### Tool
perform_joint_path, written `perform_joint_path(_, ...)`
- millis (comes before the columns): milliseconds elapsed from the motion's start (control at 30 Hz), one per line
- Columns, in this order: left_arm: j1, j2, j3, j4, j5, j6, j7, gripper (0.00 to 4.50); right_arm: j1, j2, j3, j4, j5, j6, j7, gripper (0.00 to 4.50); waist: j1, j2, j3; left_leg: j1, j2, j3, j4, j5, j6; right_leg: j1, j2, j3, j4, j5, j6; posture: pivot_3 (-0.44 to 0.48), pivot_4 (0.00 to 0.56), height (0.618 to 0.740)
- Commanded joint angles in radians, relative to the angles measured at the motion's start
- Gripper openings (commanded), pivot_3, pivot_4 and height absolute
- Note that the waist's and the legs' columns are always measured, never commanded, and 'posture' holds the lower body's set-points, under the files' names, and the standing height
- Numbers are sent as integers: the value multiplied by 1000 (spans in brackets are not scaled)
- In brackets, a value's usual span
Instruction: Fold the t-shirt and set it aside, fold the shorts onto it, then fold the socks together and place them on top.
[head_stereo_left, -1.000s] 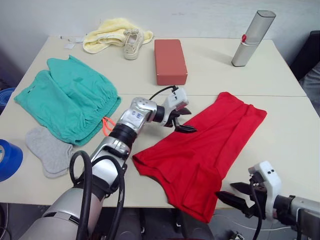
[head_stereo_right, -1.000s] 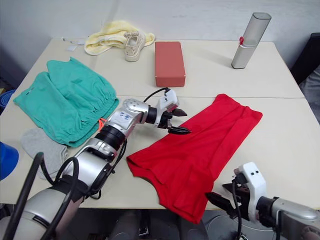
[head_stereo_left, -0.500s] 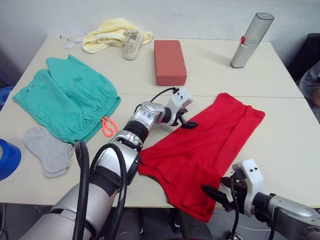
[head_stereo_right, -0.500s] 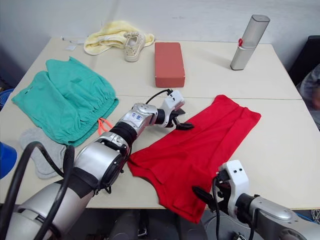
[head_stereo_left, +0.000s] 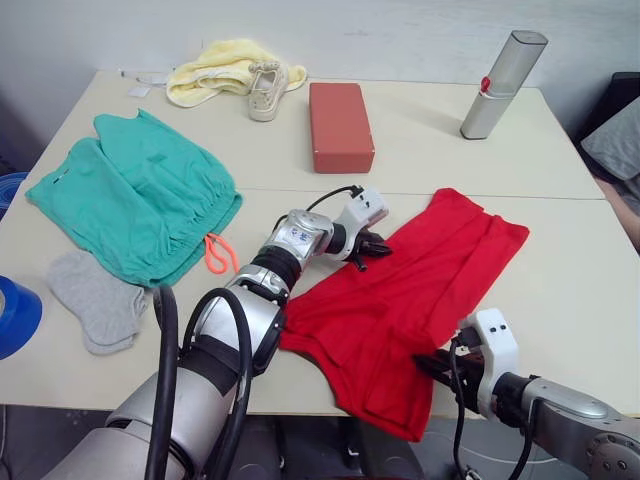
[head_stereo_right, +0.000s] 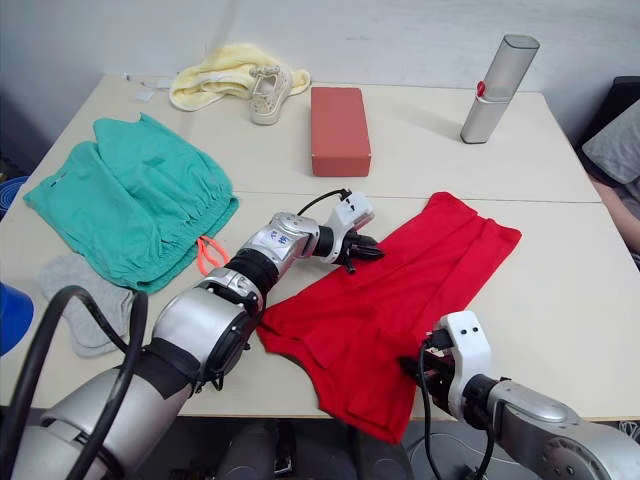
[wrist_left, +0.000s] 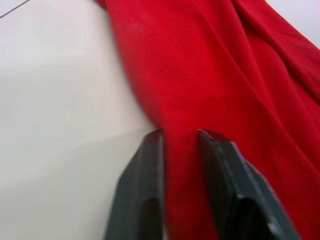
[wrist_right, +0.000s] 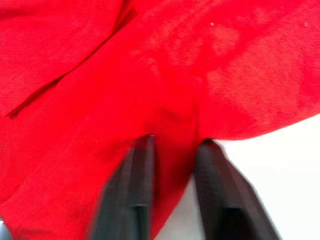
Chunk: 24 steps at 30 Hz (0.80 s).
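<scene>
The t-shirt lies partly folded on the near right part of the worktop, its long axis running diagonally from the near edge, where its lower corner overhangs, up toward the far right. The left end effector sits at the shirt's left edge near the middle of the worktop; in the left wrist view its two black fingers are a narrow gap apart with a strip of red cloth between them, so it is closing on the t-shirt's edge. The right end effector is at the shirt's near corner by the worktop edge, and in the right wrist view its fingers likewise straddle a fold of the red fabric.

The shorts are spread on the left side, with the orange drawstring loop toward the shirt. The socks lie just in front of the shorts. A blue roll sits at the near left edge. At the far side are a pale yellow cloth, a small shoe, a red-brown box and a silver case standing tilted, all well apart from the shirt.
</scene>
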Motion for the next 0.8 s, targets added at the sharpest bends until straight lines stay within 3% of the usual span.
perform_joint_path(33,28,10,46,10,-20,7,30,16,24,-40,6,-1,12,3,39,6,1,0,0,0,0,0,0,0,0,0,0,0,0,0,0,0,150,740)
perform_joint_path(433,121,115,188,-123,-128,54,67,16,18,-257,-66,91,14,-96,178,6,2,0,0,1,0,1,0,0,0,0,-1,-2,2,0,0,0,150,740)
perform_joint_path(567,249,132,201,-364,-159,146,111,16,-34,-340,-20,164,-5,-169,222,6,-5,1,0,2,0,3,0,0,0,0,-1,-1,2,0,0,0,150,740)
perform_joint_path(800,487,99,235,-862,-222,345,316,16,-156,-414,130,308,-70,-289,258,6,-1,2,0,3,3,3,0,1,-3,0,-2,1,3,0,0,0,150,740)
